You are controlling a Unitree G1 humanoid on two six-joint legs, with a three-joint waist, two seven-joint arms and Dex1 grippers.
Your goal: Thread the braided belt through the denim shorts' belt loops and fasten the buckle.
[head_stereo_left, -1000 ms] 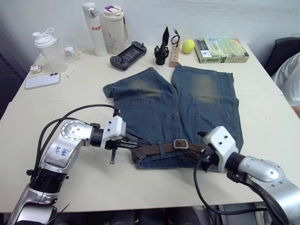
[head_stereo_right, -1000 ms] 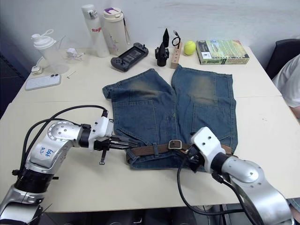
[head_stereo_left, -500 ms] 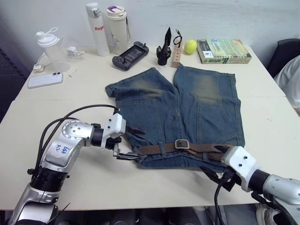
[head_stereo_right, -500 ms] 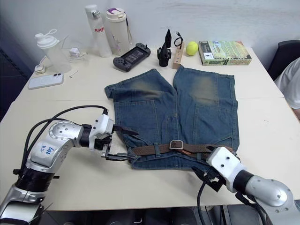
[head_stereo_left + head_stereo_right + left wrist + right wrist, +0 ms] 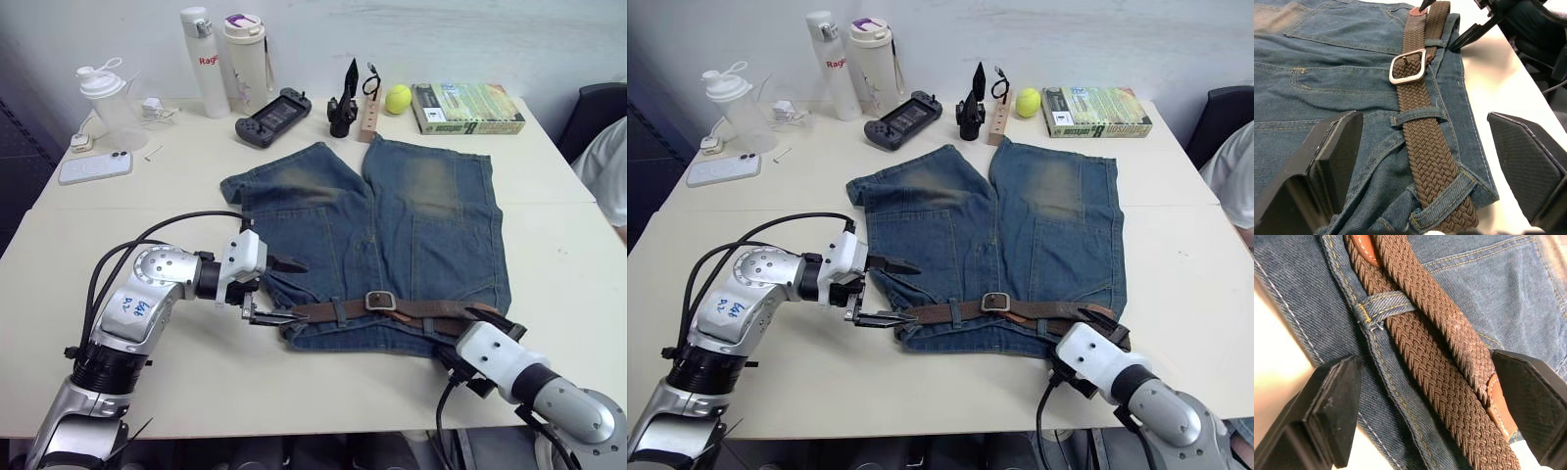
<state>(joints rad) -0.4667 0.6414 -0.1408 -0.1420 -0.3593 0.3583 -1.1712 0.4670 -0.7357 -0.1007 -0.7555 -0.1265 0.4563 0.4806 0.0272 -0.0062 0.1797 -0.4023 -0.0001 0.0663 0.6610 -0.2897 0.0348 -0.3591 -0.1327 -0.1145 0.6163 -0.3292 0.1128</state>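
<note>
Belt's on the shorts, both grippers spread wide

The faded blue denim shorts (image 5: 382,235) lie flat on the cream table (image 5: 549,245); their waistband's right end is partly hidden behind the right gripper (image 5: 487,325), fingers wide apart. The dark-brown woven braided belt (image 5: 1422,122) runs under the narrow denim belt loops (image 5: 1418,116), with the silver rectangular buckle (image 5: 1407,66) fastened mid-waistband. The left gripper (image 5: 284,292) is open at the left end.
</note>
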